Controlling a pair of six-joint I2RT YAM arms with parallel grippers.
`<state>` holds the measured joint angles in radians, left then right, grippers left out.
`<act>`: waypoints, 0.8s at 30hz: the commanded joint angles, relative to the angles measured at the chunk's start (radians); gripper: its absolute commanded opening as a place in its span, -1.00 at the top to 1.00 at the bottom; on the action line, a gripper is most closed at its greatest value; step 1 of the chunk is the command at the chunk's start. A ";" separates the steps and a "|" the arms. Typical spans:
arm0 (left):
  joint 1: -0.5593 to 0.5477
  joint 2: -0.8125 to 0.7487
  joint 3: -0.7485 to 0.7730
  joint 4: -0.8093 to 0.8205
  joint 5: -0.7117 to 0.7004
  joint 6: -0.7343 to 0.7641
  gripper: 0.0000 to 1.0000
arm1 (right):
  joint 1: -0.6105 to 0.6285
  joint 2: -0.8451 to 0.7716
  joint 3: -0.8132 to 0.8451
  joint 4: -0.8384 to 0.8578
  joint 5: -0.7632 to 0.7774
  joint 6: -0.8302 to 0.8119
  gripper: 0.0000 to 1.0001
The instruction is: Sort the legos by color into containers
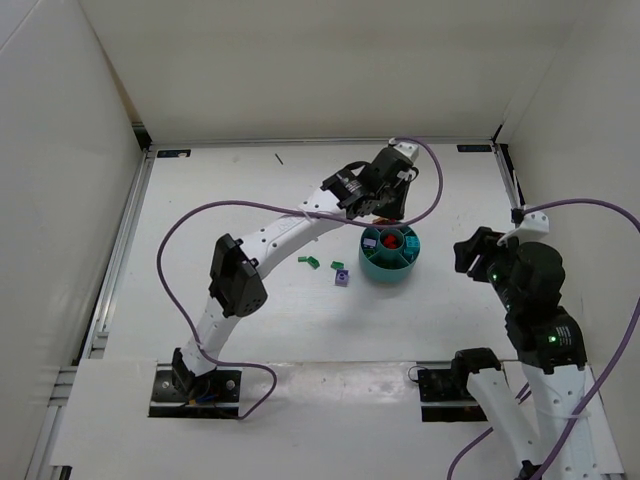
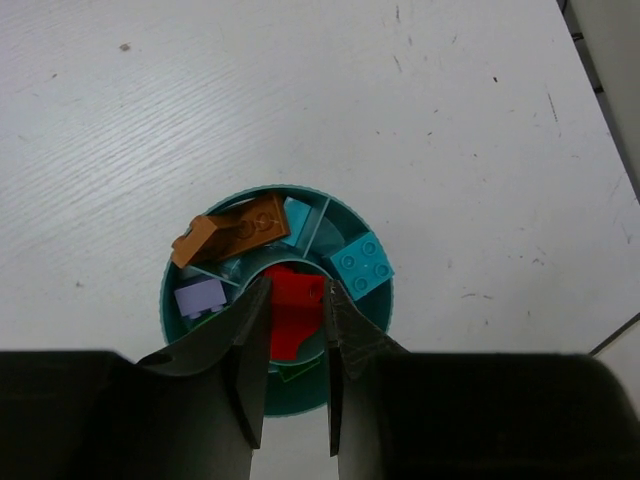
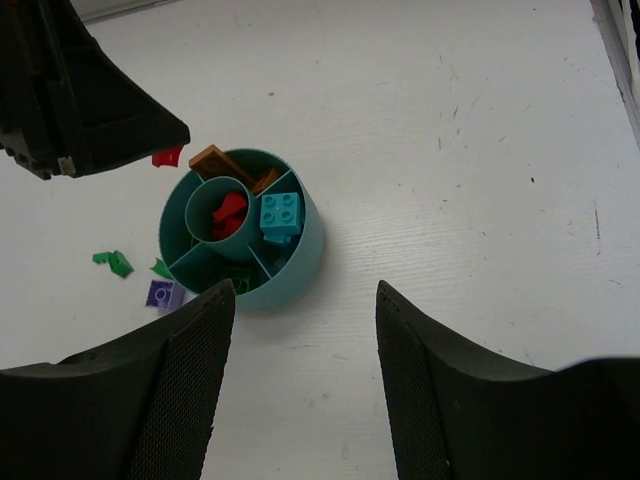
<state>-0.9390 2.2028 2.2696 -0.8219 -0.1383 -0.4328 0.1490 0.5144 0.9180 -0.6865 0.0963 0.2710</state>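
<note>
The teal divided bowl (image 1: 392, 270) stands right of the table's middle. Its centre cup holds red legos (image 3: 228, 212); the wedges hold a brown lego (image 2: 235, 235), a light-blue lego (image 2: 362, 265), a lavender one (image 2: 200, 298) and a green one (image 3: 240, 280). My left gripper (image 2: 297, 288) hovers over the bowl's far rim, shut on a small red lego (image 3: 168, 157). Three green legos (image 1: 310, 263) (image 1: 337, 266) and a purple one (image 1: 343, 278) lie on the table left of the bowl. My right gripper (image 3: 305, 290) is open and holds nothing, on the bowl's right side.
White walls enclose the table on three sides. The left arm (image 1: 290, 228) stretches diagonally across the middle, its purple cable (image 1: 200, 215) looping above the table. Bare white tabletop (image 3: 480, 200) lies to the right of the bowl.
</note>
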 commanded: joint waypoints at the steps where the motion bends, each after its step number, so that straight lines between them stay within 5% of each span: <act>1: -0.012 -0.017 -0.021 0.033 -0.001 -0.032 0.40 | 0.021 -0.025 0.007 -0.007 0.059 -0.035 -0.24; 12: -0.015 -0.012 -0.093 0.056 0.011 -0.052 0.26 | 0.035 -0.047 -0.001 -0.016 0.089 -0.036 -0.24; 24: -0.021 -0.014 -0.104 0.060 0.045 -0.061 -0.15 | 0.055 -0.060 0.001 -0.031 0.123 -0.044 -0.27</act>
<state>-0.9520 2.2051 2.1658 -0.7769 -0.1120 -0.4858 0.1974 0.4629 0.9180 -0.7101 0.1974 0.2462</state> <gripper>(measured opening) 0.570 0.634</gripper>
